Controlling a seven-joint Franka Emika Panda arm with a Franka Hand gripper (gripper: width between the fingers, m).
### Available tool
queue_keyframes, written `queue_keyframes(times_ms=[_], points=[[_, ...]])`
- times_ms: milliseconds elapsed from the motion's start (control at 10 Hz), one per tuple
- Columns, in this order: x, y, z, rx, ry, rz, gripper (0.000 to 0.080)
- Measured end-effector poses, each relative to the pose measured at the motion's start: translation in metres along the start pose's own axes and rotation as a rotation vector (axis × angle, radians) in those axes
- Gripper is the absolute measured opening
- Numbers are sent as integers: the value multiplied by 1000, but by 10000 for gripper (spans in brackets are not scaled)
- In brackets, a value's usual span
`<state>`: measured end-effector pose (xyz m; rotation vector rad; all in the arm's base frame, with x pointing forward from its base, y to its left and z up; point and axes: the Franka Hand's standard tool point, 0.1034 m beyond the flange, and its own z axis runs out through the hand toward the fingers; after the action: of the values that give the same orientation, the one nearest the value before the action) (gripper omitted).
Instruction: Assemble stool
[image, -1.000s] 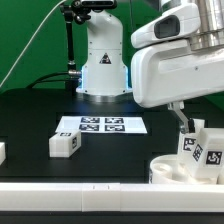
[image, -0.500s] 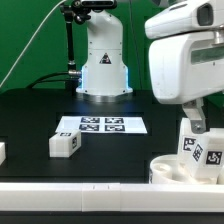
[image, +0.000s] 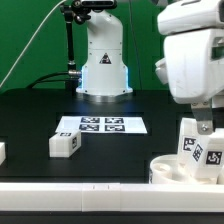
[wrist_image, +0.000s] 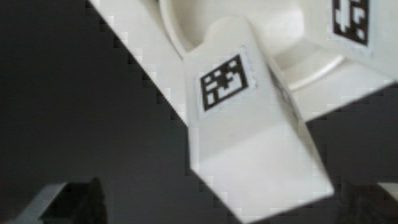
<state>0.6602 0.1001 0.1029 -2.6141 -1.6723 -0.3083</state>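
Note:
The stool's round white seat (image: 170, 170) lies at the front of the exterior view's right, against the front rail. White tagged legs (image: 196, 148) stand on it. My gripper (image: 204, 128) hangs right above them, open and holding nothing. In the wrist view one blocky leg (wrist_image: 258, 135) with a square tag fills the middle, reaching out from the seat ring (wrist_image: 311, 60). Its free end lies between my two dark fingertips (wrist_image: 71, 202), with gaps on both sides. Another loose leg (image: 65, 144) lies on the black table at the front left.
The marker board (image: 100, 125) lies flat mid-table in front of the robot's white base (image: 103, 65). A long white rail (image: 80, 188) runs along the table's front edge. A small white part (image: 2, 152) shows at the left edge.
The wrist has turned, and the arm still stands over the legs on the seat. The jaws stayed open. No part moved.

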Motion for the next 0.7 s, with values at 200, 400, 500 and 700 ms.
queue_keyframes(times_ms=[200, 400, 500, 700], points=[[0, 0, 1, -10, -19, -120, 649], [-1, 1, 3, -13, -40, -254, 649], [-2, 1, 5, -14, -53, -353, 649], [-3, 1, 13, -10, -80, -513, 649]])
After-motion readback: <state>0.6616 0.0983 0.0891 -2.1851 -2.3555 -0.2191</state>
